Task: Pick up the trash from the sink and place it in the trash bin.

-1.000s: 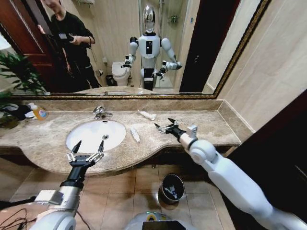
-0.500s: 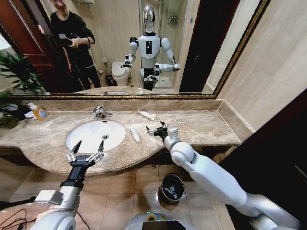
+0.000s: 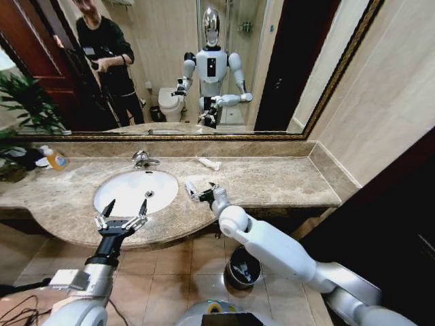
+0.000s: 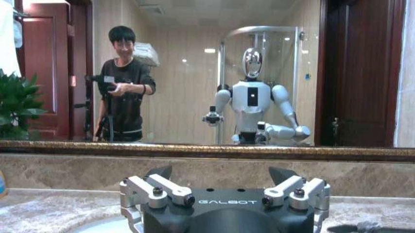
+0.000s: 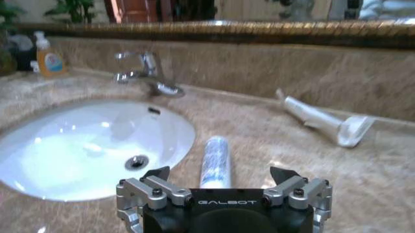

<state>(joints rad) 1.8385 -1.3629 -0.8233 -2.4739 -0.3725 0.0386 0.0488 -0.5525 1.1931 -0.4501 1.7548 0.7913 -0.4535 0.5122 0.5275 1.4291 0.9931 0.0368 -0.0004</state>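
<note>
I see the right gripper point(image 3: 202, 194) over the marble counter point(image 3: 285, 178), jaws spread, straddling the white-and-blue tube point(image 5: 215, 160) just beside the sink point(image 3: 129, 190). The left gripper point(image 3: 122, 214) hovers open at the sink's front rim. The trash bin point(image 3: 242, 266) stands on the floor below.

Near end of white-and-blue tube point(image 5: 215, 162) hidden behind right tool point(image 5: 220, 175). Contents of trash bin point(image 3: 242, 265) too small to identify. Sink point(image 4: 104, 226) cut off by left tool point(image 4: 220, 175).
</note>
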